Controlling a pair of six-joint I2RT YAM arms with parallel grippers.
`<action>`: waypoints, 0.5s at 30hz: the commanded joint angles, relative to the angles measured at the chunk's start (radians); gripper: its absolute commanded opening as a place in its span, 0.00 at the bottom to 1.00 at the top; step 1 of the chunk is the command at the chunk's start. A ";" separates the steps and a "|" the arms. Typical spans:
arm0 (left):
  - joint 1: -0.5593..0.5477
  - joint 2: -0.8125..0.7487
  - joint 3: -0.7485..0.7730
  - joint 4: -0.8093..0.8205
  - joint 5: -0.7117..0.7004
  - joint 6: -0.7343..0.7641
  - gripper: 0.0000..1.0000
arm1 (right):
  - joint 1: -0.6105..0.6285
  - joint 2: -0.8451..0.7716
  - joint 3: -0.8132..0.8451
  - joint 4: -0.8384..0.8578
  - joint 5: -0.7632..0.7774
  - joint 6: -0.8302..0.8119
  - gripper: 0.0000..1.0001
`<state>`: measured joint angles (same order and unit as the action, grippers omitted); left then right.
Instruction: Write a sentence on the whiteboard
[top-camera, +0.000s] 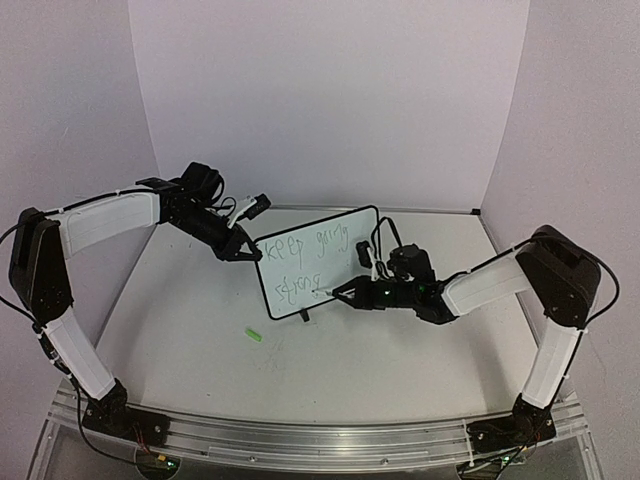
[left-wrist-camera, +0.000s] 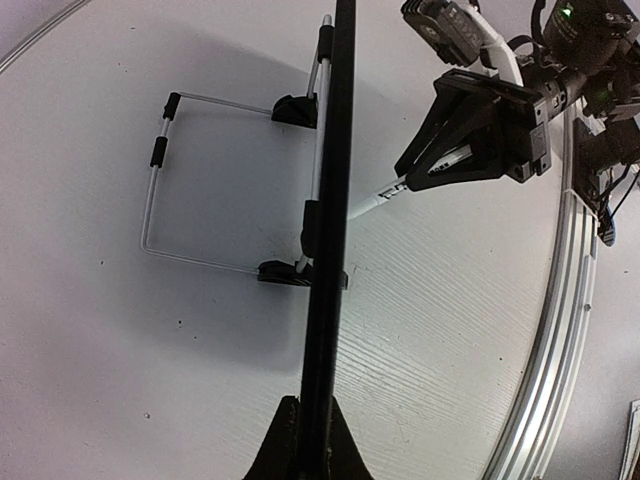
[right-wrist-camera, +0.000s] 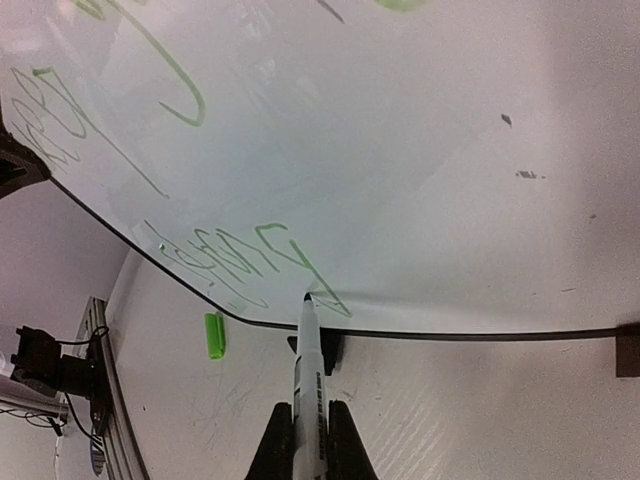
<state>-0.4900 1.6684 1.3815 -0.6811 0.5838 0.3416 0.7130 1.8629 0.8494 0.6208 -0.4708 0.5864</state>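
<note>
The whiteboard (top-camera: 335, 262) stands tilted on the table, with its black frame and feet. The sentence (top-camera: 305, 252) is in thin green letters in two lines. My left gripper (top-camera: 243, 250) is shut on the board's left edge; in the left wrist view the frame (left-wrist-camera: 335, 200) runs edge-on between its fingertips (left-wrist-camera: 275, 445). My right gripper (top-camera: 348, 293) is shut on a white marker (right-wrist-camera: 310, 380), whose tip touches the whiteboard (right-wrist-camera: 420, 150) at the end of the lower line of the sentence (right-wrist-camera: 255, 250). The right gripper also shows in the left wrist view (left-wrist-camera: 440, 165).
A green marker cap (top-camera: 253, 335) lies on the table in front of the board, also in the right wrist view (right-wrist-camera: 214, 335). A wire stand (left-wrist-camera: 160, 170) props the board from behind. A black foot (right-wrist-camera: 327, 352) sits under the marker tip. White walls enclose the table.
</note>
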 joint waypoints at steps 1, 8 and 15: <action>-0.002 0.022 0.008 -0.026 -0.076 0.024 0.00 | -0.007 -0.118 -0.038 0.079 0.000 0.011 0.00; -0.003 0.021 0.008 -0.026 -0.076 0.022 0.00 | -0.009 -0.123 -0.082 0.065 0.083 0.009 0.00; -0.003 0.020 0.007 -0.028 -0.078 0.022 0.00 | -0.010 -0.094 -0.065 0.045 0.136 -0.003 0.00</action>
<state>-0.4900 1.6684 1.3815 -0.6811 0.5835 0.3416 0.7096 1.7480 0.7742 0.6577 -0.3837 0.5919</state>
